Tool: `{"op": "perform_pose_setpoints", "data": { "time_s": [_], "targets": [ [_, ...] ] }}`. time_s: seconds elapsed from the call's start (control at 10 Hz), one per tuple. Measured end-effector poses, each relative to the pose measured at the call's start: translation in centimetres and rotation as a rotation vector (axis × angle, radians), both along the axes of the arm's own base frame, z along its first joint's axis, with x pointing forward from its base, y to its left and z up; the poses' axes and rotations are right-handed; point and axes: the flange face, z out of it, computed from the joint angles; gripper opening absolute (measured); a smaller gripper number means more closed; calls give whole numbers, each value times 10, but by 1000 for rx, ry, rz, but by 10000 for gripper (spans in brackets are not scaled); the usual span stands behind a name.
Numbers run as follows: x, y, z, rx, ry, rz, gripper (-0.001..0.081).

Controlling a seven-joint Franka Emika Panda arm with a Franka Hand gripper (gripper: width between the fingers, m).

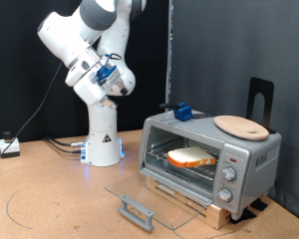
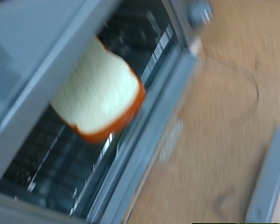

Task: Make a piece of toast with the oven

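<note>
From my remote seat I see the oven (image 1: 211, 156) sitting on a slatted wooden base (image 1: 204, 202) at the exterior view's right, its glass door (image 1: 140, 204) swung fully down so it lies flat over the table (image 1: 50, 199), handle toward the exterior view's bottom. The piece of toast (image 1: 190, 155) lies inside the oven on the wire rack (image 1: 185, 167), pale face up with its orange-brown crust showing at the edge. The wrist view, which is blurred, looks into the open cavity and shows the same slice (image 2: 96, 91) resting on the rack bars (image 2: 47, 163). On the oven's roof I see a round light-wood plate (image 1: 240, 125) and, just beside it toward the exterior view's left, a small blue object (image 1: 181, 113) that I cannot identify. The knobs (image 1: 227, 183) run down the right front panel. The arm is raised well above the table at the exterior view's upper left, well apart from the oven; the gripper (image 1: 108, 78) is up there by the wrist, and its fingers are spread.
</note>
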Motion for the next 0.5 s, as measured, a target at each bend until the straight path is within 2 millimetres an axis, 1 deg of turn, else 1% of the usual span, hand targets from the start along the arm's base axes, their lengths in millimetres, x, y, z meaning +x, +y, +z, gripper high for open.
{"op": "perform_pose_setpoints", "data": {
  "time_s": [0.1, 0.2, 0.3, 0.4, 0.5],
  "targets": [
    [10, -7, -4, 4, 98, -41, 807],
    [11, -6, -4, 11, 68, -28, 807],
    [11, -4, -5, 48, 80, -69, 807],
    [13, -3, -6, 101, 121, -138, 807],
    [16, -4, -12, 145, 192, -196, 807]
  ]
}}
